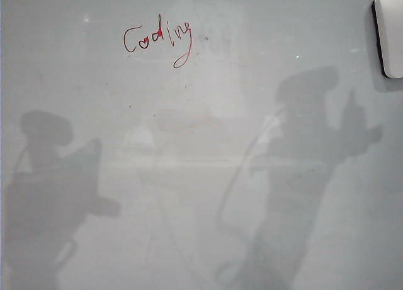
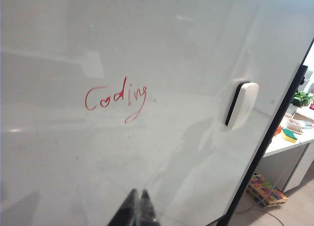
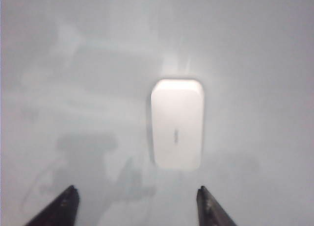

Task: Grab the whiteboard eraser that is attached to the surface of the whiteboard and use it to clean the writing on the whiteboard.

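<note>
- Exterior view: a large glossy pale grey-white whiteboard [image 1: 208,177] fills the frame. Thin red cursive writing "Coding" [image 1: 157,39] sits upper left of centre. The small white rounded-rectangle plastic whiteboard eraser [image 1: 390,32], dark felt edge on its left side, clings to the board at the upper right corner, cut by the frame edge and well apart from the writing. Only the arms' shadows show here, no claw itself.
- Left wrist view: the left claw [image 2: 137,209] shows as two dark fingertips pressed together, so closed and empty. The writing [image 2: 116,97] lies ahead of it; the eraser [image 2: 243,104] stands off to the side near the board's dark frame. A table [image 2: 287,143] with coloured clutter is visible beyond the board edge.
- Right wrist view (blurred): the right claw [image 3: 139,206] is spread wide, empty. The eraser [image 3: 177,124] lies straight ahead between the finger lines, not touched, its long axis running away from the claw.
- Judgement: the right arm is nearer; the jaws would bracket the eraser's short width on a straight advance.
</note>
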Available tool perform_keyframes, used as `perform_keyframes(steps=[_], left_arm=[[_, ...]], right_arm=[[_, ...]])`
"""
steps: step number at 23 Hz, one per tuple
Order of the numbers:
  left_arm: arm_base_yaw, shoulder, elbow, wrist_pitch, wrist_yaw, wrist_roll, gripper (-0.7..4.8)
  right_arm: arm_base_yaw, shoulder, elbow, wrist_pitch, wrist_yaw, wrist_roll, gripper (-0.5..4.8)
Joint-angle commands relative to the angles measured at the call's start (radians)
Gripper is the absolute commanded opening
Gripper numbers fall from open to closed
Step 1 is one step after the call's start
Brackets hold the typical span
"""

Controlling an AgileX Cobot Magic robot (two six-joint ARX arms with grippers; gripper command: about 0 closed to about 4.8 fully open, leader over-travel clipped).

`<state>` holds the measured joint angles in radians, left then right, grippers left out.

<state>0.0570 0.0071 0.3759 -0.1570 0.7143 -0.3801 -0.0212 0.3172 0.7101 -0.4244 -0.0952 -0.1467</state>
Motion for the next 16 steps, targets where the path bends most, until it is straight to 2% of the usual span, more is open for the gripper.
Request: perform_keyframes(steps=[1, 3, 4, 7, 16], left_arm=[[0.0, 0.0, 0.005, 0.005, 0.003, 0.011, -0.05], [0.0, 0.0, 0.005, 0.005, -0.018, 0.01, -0.05], [0.0, 0.0, 0.005, 0.005, -0.02, 0.01, -0.05], [0.0, 0.0, 0.005, -0.005, -0.018, 0.009, -0.05], [0.0, 0.0, 0.005, -0.048, -0.019, 0.01, -0.05]], right_arm=[[0.002, 0.122, 0.003, 0.114, 0.04, -0.005, 3.53], [0.002, 0.245, 0.003, 0.233, 0.121, -0.011, 3.93], [0.002, 0.291, 0.002, 0.279, 0.126, -0.013, 3.95], [0.002, 0.434, 0.002, 0.404, 0.126, -0.018, 4.51], [0.004, 0.679, 0.003, 0.626, 0.115, -0.022, 4.54]])
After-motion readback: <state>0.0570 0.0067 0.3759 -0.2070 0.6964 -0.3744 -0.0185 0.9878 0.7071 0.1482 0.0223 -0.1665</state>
